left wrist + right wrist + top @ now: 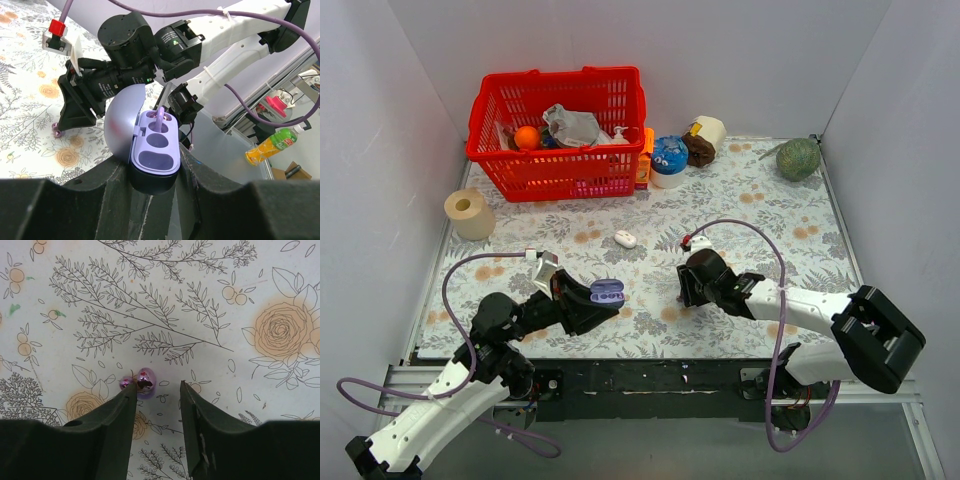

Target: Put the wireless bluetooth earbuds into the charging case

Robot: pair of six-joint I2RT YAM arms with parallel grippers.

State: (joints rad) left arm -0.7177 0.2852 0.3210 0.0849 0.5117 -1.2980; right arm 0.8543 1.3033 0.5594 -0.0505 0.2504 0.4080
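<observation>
My left gripper [595, 300] is shut on the charging case [607, 292] and holds it above the table with its lid open. In the left wrist view the lavender case [155, 150] sits between my fingers [200, 180]. One purple earbud [160, 118] stands in its far socket, and the two nearer sockets look empty. My right gripper [684, 291] is open and low over the tablecloth. In the right wrist view a second shiny purple earbud [146, 382] lies on the cloth at the tip of the left finger [120, 410], mostly inside the gap of the gripper [157, 385]. It also shows in the left wrist view [58, 131].
A red basket [630, 95] with several items stands at the back left. A tape roll [470, 213] sits at the left edge and a small white object [625, 239] lies mid-table. A blue-and-white cup [670, 160], a brown-and-white roll [705, 140] and a green ball [798, 158] stand along the back.
</observation>
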